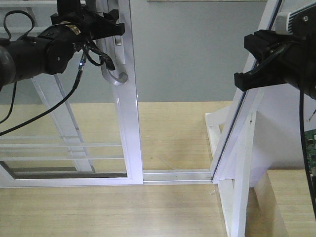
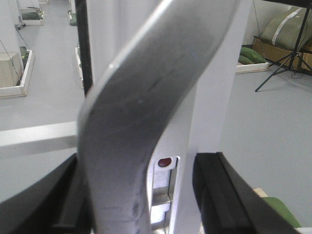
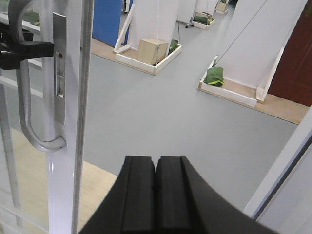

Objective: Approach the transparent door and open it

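Observation:
The transparent door (image 1: 129, 123) is a glass panel in a glossy white frame with thin white bars at the left. Its curved grey handle (image 1: 114, 74) hangs on the right stile. My left gripper (image 1: 116, 27) is open at the top of the handle. In the left wrist view the handle (image 2: 136, 112) fills the gap between the black fingers (image 2: 229, 200), against the left one and apart from the right one. My right gripper (image 1: 244, 69) is shut and empty by the right frame post. In the right wrist view its fingers (image 3: 139, 195) are pressed together, and the handle (image 3: 23, 102) is at the far left.
A gap stands between the door stile and the slanted white frame post (image 1: 238, 143), with a floor track (image 1: 173, 175) across it. A second barred glass panel (image 1: 64, 123) lies behind the door. Grey floor, white partitions and a cardboard box (image 3: 152, 49) lie beyond.

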Available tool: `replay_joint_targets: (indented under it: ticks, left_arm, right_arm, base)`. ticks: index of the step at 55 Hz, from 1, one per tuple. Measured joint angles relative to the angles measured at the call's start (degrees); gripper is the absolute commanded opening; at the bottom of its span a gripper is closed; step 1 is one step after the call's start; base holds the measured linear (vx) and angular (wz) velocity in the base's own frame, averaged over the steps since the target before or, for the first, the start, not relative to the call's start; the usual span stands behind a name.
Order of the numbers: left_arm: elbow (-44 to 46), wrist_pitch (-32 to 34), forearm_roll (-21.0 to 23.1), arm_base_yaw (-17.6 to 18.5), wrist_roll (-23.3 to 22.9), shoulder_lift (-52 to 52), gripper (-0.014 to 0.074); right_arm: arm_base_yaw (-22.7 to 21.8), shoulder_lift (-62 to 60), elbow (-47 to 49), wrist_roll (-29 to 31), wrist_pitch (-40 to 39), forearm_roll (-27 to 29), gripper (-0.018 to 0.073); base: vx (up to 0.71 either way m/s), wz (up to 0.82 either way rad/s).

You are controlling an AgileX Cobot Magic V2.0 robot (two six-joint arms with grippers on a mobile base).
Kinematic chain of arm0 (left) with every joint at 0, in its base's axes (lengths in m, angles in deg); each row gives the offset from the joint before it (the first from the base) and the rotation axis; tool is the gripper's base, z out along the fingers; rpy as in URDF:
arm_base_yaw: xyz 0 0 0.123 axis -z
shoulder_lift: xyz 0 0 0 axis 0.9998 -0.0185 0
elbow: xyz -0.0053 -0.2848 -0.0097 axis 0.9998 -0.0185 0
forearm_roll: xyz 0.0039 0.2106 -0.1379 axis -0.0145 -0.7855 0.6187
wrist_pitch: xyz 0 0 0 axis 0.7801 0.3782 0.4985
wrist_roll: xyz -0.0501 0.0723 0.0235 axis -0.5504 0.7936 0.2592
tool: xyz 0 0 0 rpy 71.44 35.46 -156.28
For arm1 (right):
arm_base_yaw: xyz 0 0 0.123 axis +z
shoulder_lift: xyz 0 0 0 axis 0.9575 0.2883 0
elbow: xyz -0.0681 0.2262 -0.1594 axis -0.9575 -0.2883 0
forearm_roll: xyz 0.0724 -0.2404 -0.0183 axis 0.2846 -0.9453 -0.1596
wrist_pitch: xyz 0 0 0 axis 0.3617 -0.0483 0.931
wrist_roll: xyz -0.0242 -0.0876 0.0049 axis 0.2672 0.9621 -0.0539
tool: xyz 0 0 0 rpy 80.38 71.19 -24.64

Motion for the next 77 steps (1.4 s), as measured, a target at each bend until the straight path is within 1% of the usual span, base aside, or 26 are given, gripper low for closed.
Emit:
replay_joint_targets:
  ticks: [4, 8, 11, 13, 19, 20, 26, 31, 37, 47, 57, 63, 77]
  left_arm:
    - [0.00, -0.47, 0.72, 0.00, 0.00, 0.00, 0.0489]
    - [0.12, -0.92, 1.05, 0.00, 0.00, 0.00, 0.0410]
    - [0.12, -1.57, 1.20, 0.00, 0.00, 0.00, 0.0323]
    - [0.12, -1.90, 1.48, 0.00, 0.00, 0.00, 0.0251]
    - [0.40, -3.17, 1.78, -0.30, 0.00, 0.10, 0.0001]
    - [0.39, -3.39, 1.79, -0.30, 0.00, 0.10, -0.0010]
    - [0.46, -4.11, 1.79, -0.30, 0.00, 0.48, -0.0007]
    - [0.46, -5.25, 1.79, -0.30, 1.42, 1.08, -0.0005]
    - [0.46, -7.83, 1.79, -0.62, 3.41, 2.26, -0.0003]
    - [0.40, -13.11, 1.59, -2.23, 4.05, 4.80, -0.0001]
    - [0.12, -17.64, 1.48, -4.47, 4.28, 7.51, 0.0000]
    - [-0.24, -20.16, 1.59, -6.64, 4.50, 9.76, 0.0000]
    - [-0.29, -23.25, 1.53, -10.80, 4.69, 11.66, 0.0000]
  right_arm:
    - [0.00, 0.00, 0.00, 0.00, 0.41, 0.00, -0.0006]
    - [0.00, 0.00, 0.00, 0.00, 0.41, 0.00, -0.0006]
    - [0.00, 0.00, 0.00, 0.00, 0.41, 0.00, -0.0006]
    - [0.00, 0.00, 0.00, 0.00, 0.41, 0.00, -0.0006]
    - [0.00, 0.00, 0.00, 0.00, 0.41, 0.00, -0.0006]
    - [0.00, 0.00, 0.00, 0.00, 0.41, 0.00, -0.0006]
    - [0.00, 0.00, 0.00, 0.00, 0.41, 0.00, -0.0006]
    - [0.00, 0.00, 0.00, 0.00, 0.41, 0.00, -0.0006]
    - [0.00, 0.00, 0.00, 0.00, 0.41, 0.00, -0.0006]
    - [0.00, 0.00, 0.00, 0.00, 0.41, 0.00, -0.0006]
    - [0.00, 0.00, 0.00, 0.00, 0.41, 0.05, -0.0006]
    - [0.00, 0.00, 0.00, -0.13, 0.41, 0.19, -0.0006]
    - [0.00, 0.00, -0.02, -0.17, 0.41, 0.19, -0.0006]
  base:
    - [0.00, 0.00]
    - [0.00, 0.00]
    - [0.00, 0.00]
    - [0.00, 0.00]
    - [0.00, 0.00]
    - [0.00, 0.00]
    - [0.00, 0.00]
    - [0.00, 0.00]
    - [0.00, 0.00]
    - [0.00, 0.00]
    - [0.00, 0.00]
    - [0.00, 0.00]
    - [0.00, 0.00]
